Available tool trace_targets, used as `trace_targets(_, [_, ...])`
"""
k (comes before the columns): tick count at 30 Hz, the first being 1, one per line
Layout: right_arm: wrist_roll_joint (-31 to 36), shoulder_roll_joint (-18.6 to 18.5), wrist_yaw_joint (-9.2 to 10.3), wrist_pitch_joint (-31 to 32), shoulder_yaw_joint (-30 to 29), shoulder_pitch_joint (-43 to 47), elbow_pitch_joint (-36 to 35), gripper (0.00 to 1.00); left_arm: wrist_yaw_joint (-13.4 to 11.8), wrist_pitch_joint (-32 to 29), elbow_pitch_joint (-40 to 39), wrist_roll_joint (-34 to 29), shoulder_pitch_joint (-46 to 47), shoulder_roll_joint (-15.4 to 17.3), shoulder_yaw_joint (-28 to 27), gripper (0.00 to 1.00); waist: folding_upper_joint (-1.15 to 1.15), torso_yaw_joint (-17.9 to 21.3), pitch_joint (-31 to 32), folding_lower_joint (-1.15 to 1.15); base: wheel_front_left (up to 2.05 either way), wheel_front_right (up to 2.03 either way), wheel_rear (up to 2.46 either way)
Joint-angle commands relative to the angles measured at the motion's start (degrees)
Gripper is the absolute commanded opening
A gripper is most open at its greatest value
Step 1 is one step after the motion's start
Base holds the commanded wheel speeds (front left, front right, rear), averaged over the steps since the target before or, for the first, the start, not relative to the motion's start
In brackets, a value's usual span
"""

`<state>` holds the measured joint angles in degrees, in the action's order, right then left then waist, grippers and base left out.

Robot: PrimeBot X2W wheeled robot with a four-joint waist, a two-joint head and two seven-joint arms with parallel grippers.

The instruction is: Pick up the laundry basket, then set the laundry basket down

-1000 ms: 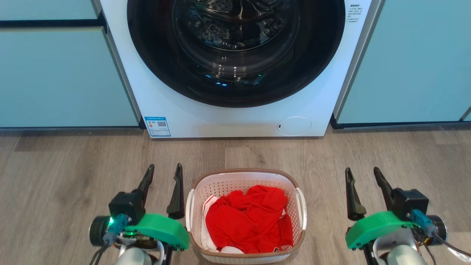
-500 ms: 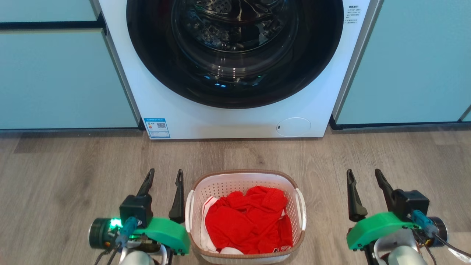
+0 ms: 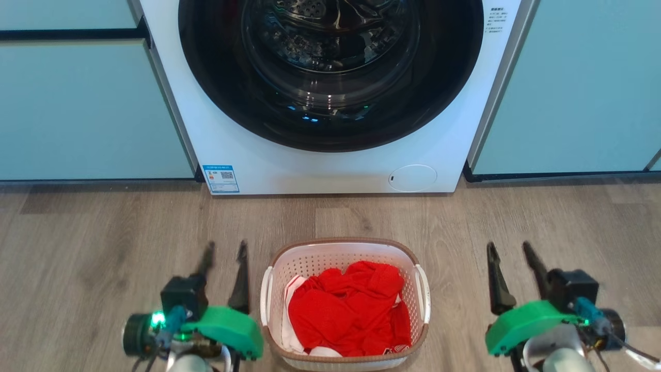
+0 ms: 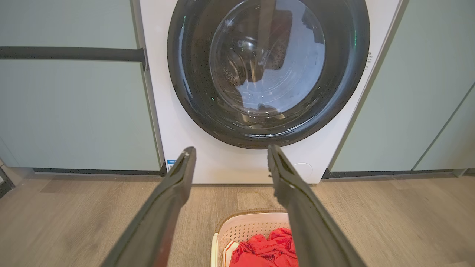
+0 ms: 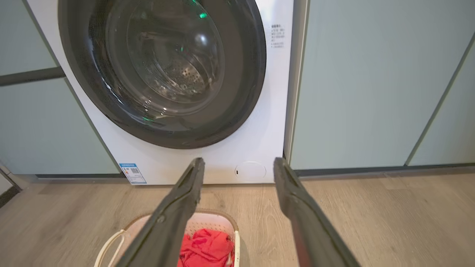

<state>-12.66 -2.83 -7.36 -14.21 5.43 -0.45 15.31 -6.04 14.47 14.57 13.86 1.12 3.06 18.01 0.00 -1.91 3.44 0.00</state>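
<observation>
Left gripper (image 3: 225,248): released. My two long dark fingers stand apart with nothing between them; in the head view they are blurred. The gripper sits above the grey-brown wood-look plank floor (image 3: 103,248), just beside the left side of the small white perforated plastic laundry basket (image 3: 330,260) with a brown woven-look rim. My inner finger is near the basket's white left handle (image 3: 266,289), with a narrow gap.

Right gripper (image 3: 507,248): also released, fingers spread, empty. It is well apart from the white right handle (image 3: 424,289), with bare floor between.

Basket position: upright on the floor between my two grippers, in front of the white front-loading washing machine (image 3: 330,170), with a strip of floor between them. Neither gripper touches it.

Contents: a crumpled red garment (image 3: 346,310), with a bit of white cloth (image 3: 292,289) showing at the left wall.

Machine: round dark glass door (image 3: 330,72), perforated metal drum visible through it. There is a blue-and-white sticker (image 3: 221,178) at the lower left and a round white cover (image 3: 412,177) at the lower right. Pale blue-green cabinet fronts (image 3: 77,103) stand on both sides.

Left wrist view: the basket's far end lies at the bottom edge, partly behind the finger on that view's right.

Right wrist view: the basket lies at the bottom edge, partly behind the finger on that view's left.
</observation>
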Motion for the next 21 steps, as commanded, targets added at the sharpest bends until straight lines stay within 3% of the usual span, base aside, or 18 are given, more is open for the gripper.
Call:
trace_targets(1, [-0.1,0.0,0.0,0.0,0.0,0.1,0.3,0.0,0.0,0.0,0.3,0.1,-0.2,0.0,0.0,0.0,0.0,0.0,0.0,0.0,0.0,0.0,0.0])
trace_targets(21, [-11.7,-0.4,-0.02,2.4,-0.9,-0.1,1.4,0.0,1.9,-2.5,1.5,11.6,-0.3,0.5,-2.7,0.0,0.0,0.3,-0.5,0.0,0.0,0.0,0.0])
